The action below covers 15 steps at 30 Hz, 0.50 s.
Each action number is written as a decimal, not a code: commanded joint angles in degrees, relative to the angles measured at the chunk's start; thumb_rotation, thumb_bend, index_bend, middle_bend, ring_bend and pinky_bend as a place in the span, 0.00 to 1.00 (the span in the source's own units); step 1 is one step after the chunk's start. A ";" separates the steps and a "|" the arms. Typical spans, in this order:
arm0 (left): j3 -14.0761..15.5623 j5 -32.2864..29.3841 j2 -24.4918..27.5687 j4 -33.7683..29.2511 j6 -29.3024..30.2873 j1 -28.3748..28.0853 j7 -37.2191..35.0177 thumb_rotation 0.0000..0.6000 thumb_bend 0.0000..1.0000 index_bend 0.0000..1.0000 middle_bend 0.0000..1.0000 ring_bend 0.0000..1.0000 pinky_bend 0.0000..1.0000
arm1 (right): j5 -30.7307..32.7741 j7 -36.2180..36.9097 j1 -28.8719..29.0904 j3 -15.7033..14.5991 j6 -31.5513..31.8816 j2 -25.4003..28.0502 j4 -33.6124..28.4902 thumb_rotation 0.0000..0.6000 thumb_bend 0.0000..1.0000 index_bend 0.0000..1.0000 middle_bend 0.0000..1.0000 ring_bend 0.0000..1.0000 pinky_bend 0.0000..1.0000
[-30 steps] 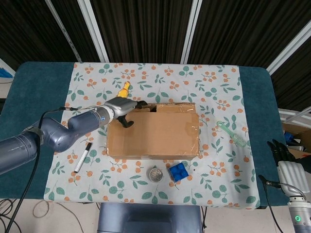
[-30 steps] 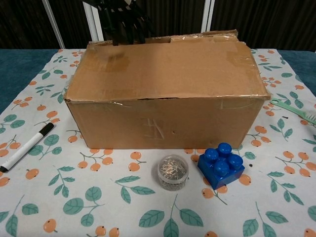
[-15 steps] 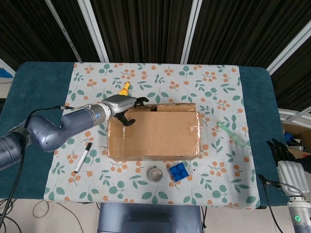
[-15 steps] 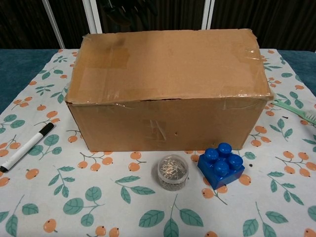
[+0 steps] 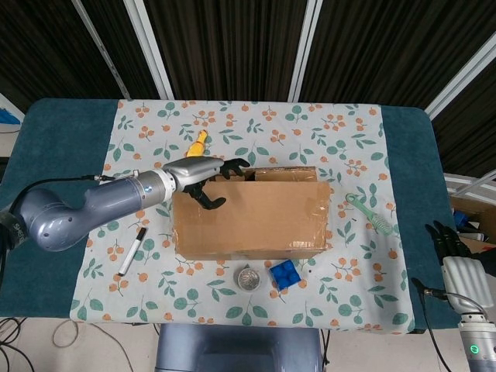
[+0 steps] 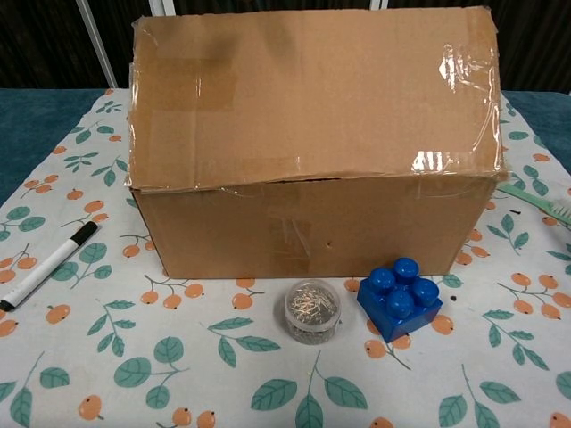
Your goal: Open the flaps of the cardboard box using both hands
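The cardboard box (image 5: 256, 221) stands mid-table on the floral cloth. Its big near flap (image 6: 312, 98) is tilted up at its far edge, with tape shining along the right side. My left hand (image 5: 203, 177) grips that flap's far left edge, one finger lying on top and the others reaching past the edge. A second flap (image 5: 283, 172) shows behind it. The raised flap hides the left hand in the chest view. My right hand (image 5: 451, 249) hangs off the table's right side, fingers apart and holding nothing.
In front of the box are a small jar of clips (image 6: 312, 310) and a blue toy brick (image 6: 399, 297). A black-capped marker (image 6: 45, 266) lies to the left, a green brush (image 5: 370, 213) to the right, a yellow object (image 5: 198, 142) behind.
The near flap has risen steadily, its far edge lifting and tilting toward me. My left hand moved right along with it and is now hidden in the chest view. The right hand stayed put.
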 commanded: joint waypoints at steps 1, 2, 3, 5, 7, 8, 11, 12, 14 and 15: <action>-4.61 -1.03 0.88 -1.49 -2.37 3.35 0.99 1.00 0.46 0.03 0.13 0.18 0.32 | -0.12 -0.01 -0.02 -0.02 0.11 -0.07 0.09 1.00 0.23 0.00 0.00 0.00 0.19; -5.56 -1.26 0.93 -1.67 -2.82 4.00 1.21 1.00 0.46 0.03 0.13 0.18 0.32 | -0.18 -0.03 -0.02 -0.02 0.15 -0.09 0.10 1.00 0.23 0.00 0.00 0.00 0.19; -6.51 -1.61 0.99 -1.94 -3.43 4.64 1.35 1.00 0.46 0.03 0.13 0.18 0.32 | -0.23 -0.04 -0.02 -0.02 0.19 -0.11 0.14 1.00 0.23 0.00 0.00 0.00 0.19; -8.07 -2.35 1.02 -2.46 -4.64 5.71 1.54 1.00 0.46 0.03 0.13 0.18 0.32 | -0.32 -0.06 -0.02 -0.03 0.25 -0.14 0.19 1.00 0.23 0.00 0.00 0.00 0.19; -10.22 -3.50 0.96 -3.15 -6.17 7.11 1.87 1.00 0.46 0.03 0.13 0.18 0.32 | -0.39 -0.09 -0.03 -0.04 0.32 -0.20 0.23 1.00 0.23 0.00 0.00 0.00 0.19; -11.35 -4.07 0.90 -3.43 -6.91 7.83 2.16 1.00 0.46 0.03 0.13 0.18 0.32 | -0.39 -0.09 -0.03 -0.01 0.34 -0.23 0.26 1.00 0.23 0.00 0.00 0.00 0.19; -14.44 -5.59 0.74 -4.40 -8.95 9.80 3.20 1.00 0.46 0.03 0.13 0.18 0.32 | -0.45 -0.10 -0.03 0.02 0.45 -0.30 0.36 1.00 0.23 0.00 0.00 0.00 0.19; -15.10 -5.88 0.72 -4.61 -9.46 10.26 3.54 1.00 0.46 0.03 0.13 0.18 0.32 | -0.45 -0.10 -0.04 0.02 0.46 -0.31 0.38 1.00 0.23 0.00 0.00 0.00 0.19; -17.01 -7.13 0.62 -5.65 -10.98 11.65 4.16 1.00 0.46 0.03 0.13 0.18 0.32 | -0.45 -0.04 -0.04 0.02 0.47 -0.33 0.41 1.00 0.23 0.00 0.00 0.00 0.19; -18.11 -7.98 0.51 -6.15 -11.90 12.51 4.50 1.00 0.46 0.03 0.13 0.18 0.33 | -0.47 -0.04 -0.04 0.02 0.48 -0.34 0.43 1.00 0.23 0.00 0.00 0.00 0.19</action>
